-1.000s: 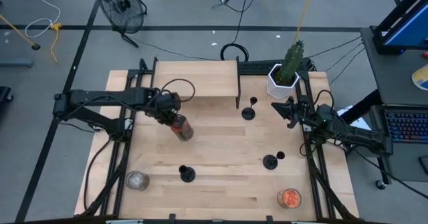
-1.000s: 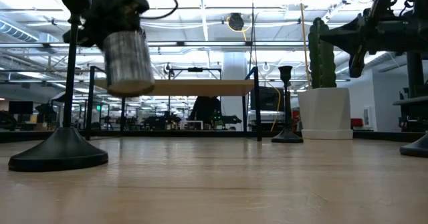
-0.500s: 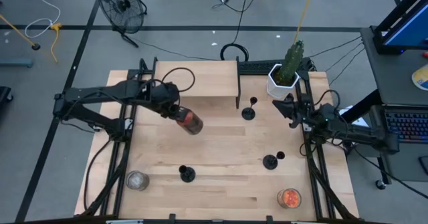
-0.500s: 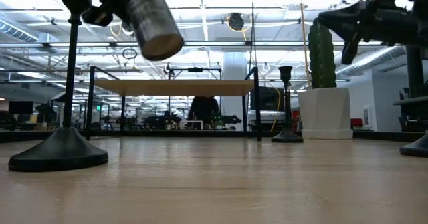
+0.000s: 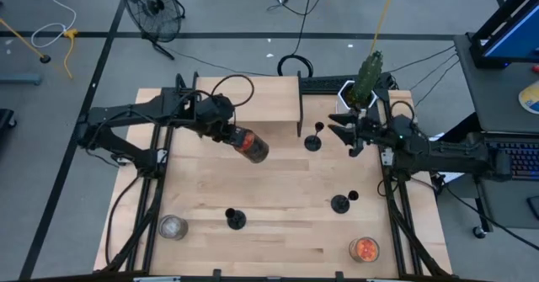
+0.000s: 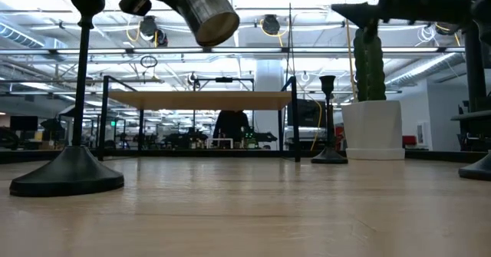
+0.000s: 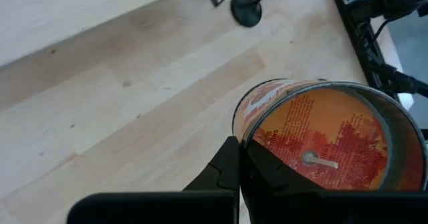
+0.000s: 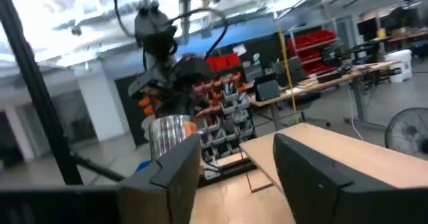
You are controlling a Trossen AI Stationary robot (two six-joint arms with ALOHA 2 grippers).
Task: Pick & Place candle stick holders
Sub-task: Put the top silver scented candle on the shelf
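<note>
Jaws, left: clamped on a jar (image 5: 251, 145) with orange contents; left gripper (image 5: 229, 135) carries it tilted, well above the table (image 5: 278, 231), near the shelf (image 5: 248, 97).
Jaws, right: spread, a clear gap between the fingers (image 8: 175, 167) in the wrist view; nothing between them.
Right gripper (image 5: 341, 133): raised above the table, just beside the far holder, in front of the cactus pot (image 5: 347, 101).
Holders: three, black; round flat base, thin upright stem, small cup on top. All standing on the table, none touched.
Far holder (image 5: 313, 141): by the shelf's right leg, between the two grippers.
Right holder (image 5: 340, 203): near the right edge, well apart from the right gripper.
Front holder (image 5: 235, 220): front left, near a grey jar (image 5: 173, 226).
Left arm: reaches from the left rail toward table centre, wrist angled down to the jar.
Right arm: stretched from the right rail inward, roughly level.
Other: orange jar (image 5: 364, 249) at the front right corner.
</note>
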